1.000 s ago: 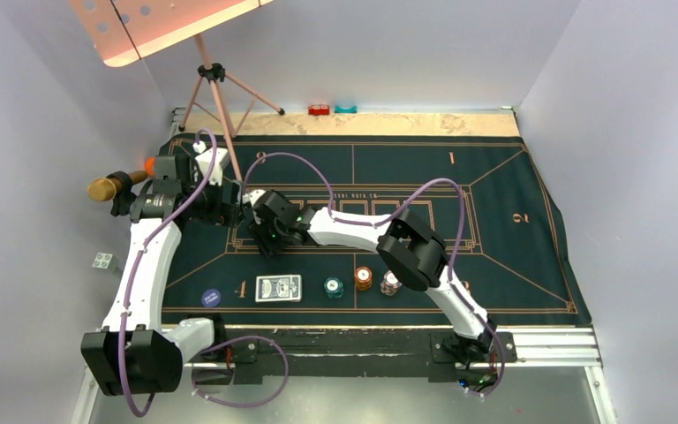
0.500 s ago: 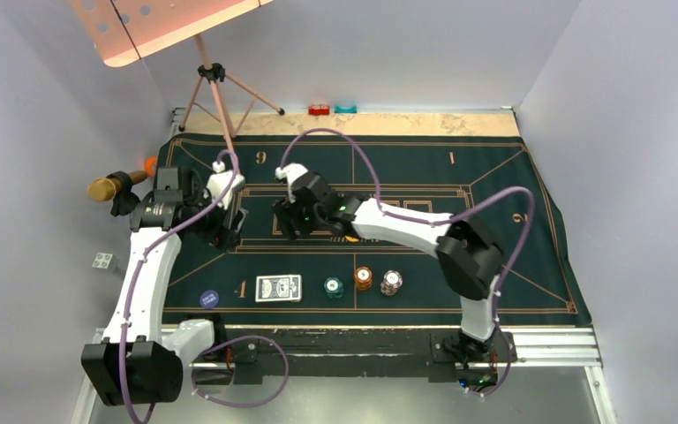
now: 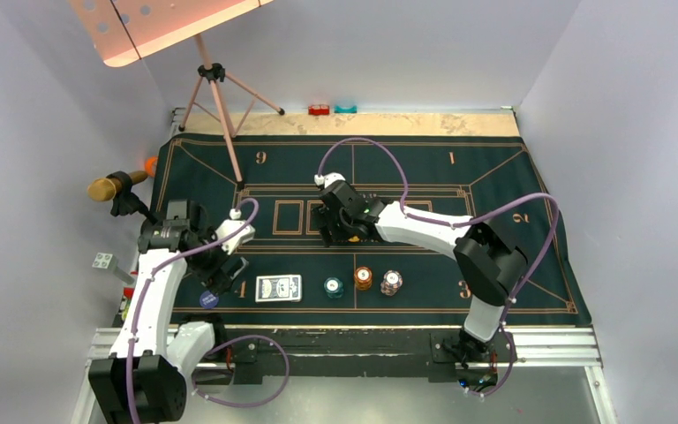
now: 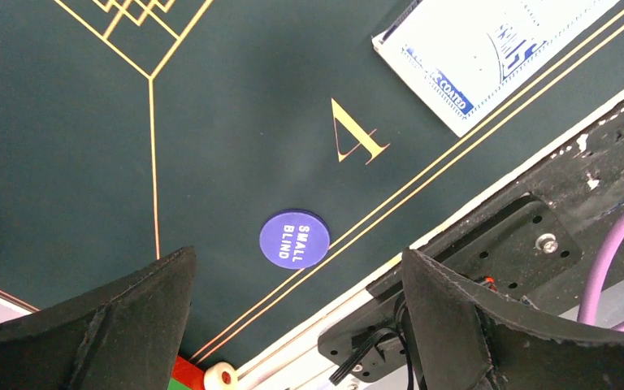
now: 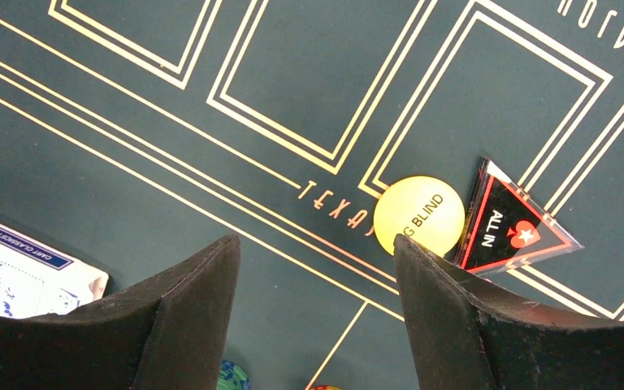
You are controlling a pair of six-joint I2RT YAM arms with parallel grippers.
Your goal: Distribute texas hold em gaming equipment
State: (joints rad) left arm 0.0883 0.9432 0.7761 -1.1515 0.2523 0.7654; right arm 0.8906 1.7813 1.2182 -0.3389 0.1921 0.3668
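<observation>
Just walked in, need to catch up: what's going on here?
Two robot arms are laying out poker gear on a green felt mat. The left claw hangs open over the blue small blind disc by the 4; the right claw, also open, hovers beside the yellow big blind disc and red all-in triangle mid-mat. Neither holds anything. The card pack, teal, orange and white-red chip stacks sit along the near edge.

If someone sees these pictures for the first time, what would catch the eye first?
The dark green felt mat with gold lines covers most of the table. Along its near edge lie, in a row, a blue disc, a deck of cards and three stacks of striped chips. Near the middle, a yellow disc sits right beside a red-edged triangle marker.
</observation>
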